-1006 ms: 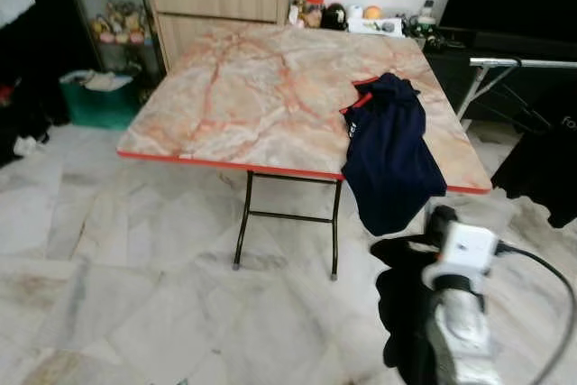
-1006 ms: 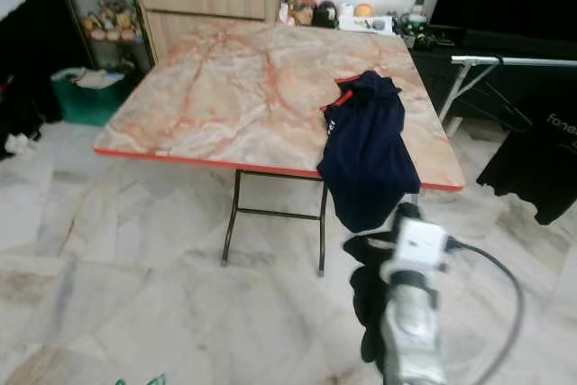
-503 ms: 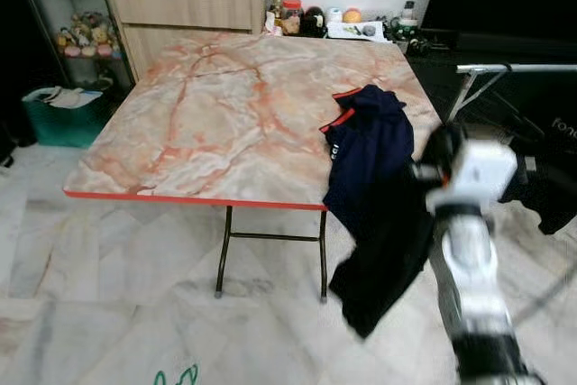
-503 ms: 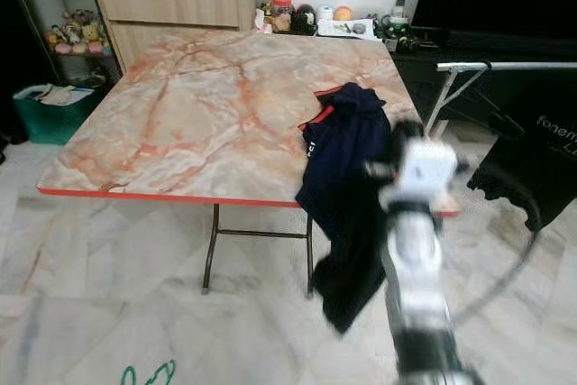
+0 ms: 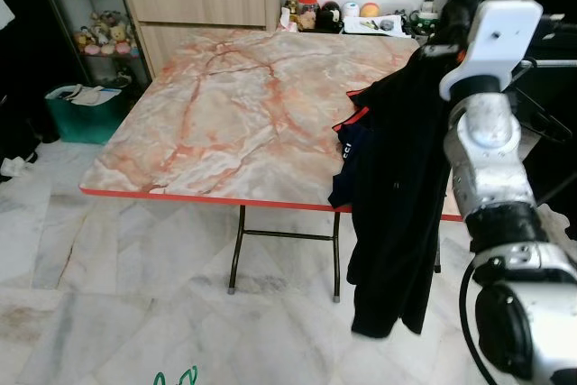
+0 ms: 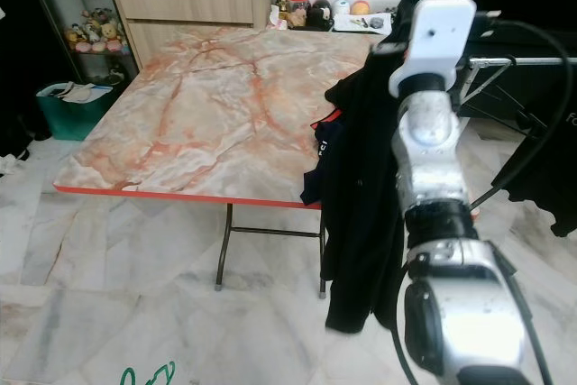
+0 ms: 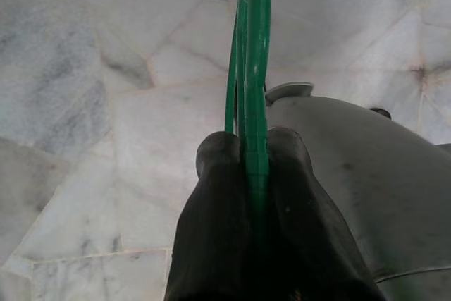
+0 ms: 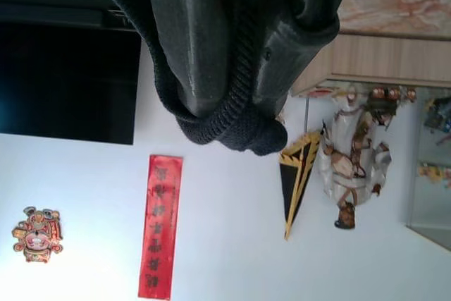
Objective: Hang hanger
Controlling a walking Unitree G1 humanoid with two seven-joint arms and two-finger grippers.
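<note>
Right gripper (image 8: 232,114) is raised high at the table's right side, fingers clamped on the ribbed collar of a black garment (image 5: 397,214). From the head views the fingertips themselves are hidden behind the wrist camera housing and the cloth; the clamp is only clear in the right wrist view. Garment hangs full length from the gripper, its hem below the table edge, and covers most of the navy shirt (image 5: 346,146) with red trim lying on the marble-top table (image 5: 225,114); just a sliver of the shirt shows at the table edge.

Left gripper (image 7: 246,149) is low, over the floor tiles, fingers closed tight on a green hanger (image 7: 252,68). Only a thin strip of the hanger shows in the wrist view, edge-on and cut off by the frame, so its shape can't be read. A scrap of green at the bottom edge of the head views (image 5: 176,376) is probably the same hanger, can't confirm.

Clothes rail (image 6: 518,60) sits behind the right arm, partly blocked by it.

Versus 1 s ago: right arm was lower, a little above table level, with the garment bunched under it; now it's lifted higher and the garment hangs straight. Camera has also shifted.
</note>
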